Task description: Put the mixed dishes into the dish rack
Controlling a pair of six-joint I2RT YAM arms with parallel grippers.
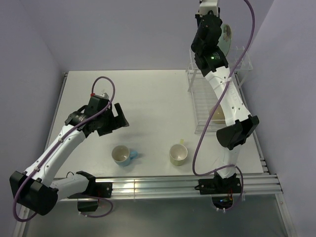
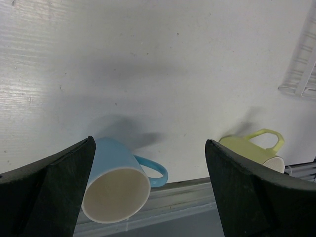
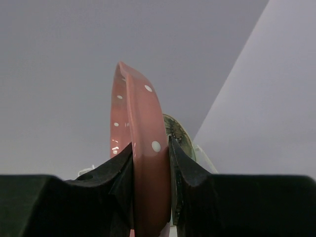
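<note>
In the right wrist view, the right gripper (image 3: 150,160) is clenched on the rim of the pink white-dotted plate (image 3: 140,113), held upright with the mint-green flowered plate (image 3: 180,138) close behind; lowered off-slot, it could knock that neighbour or twist out of so narrow a pinch. In the left wrist view, the left gripper (image 2: 150,148) hangs spread and empty above the blue mug (image 2: 116,190) and pale yellow-green mug (image 2: 252,145). From above, both mugs stand near the front of the matte white table (image 1: 148,94); the wire dish rack (image 1: 202,106) sits at its right; lilac walls enclose it.

White links (image 1: 57,148), black joints (image 1: 237,132), purple cables (image 1: 103,78); left pincer (image 2: 149,145) black, wedge-fingered.
</note>
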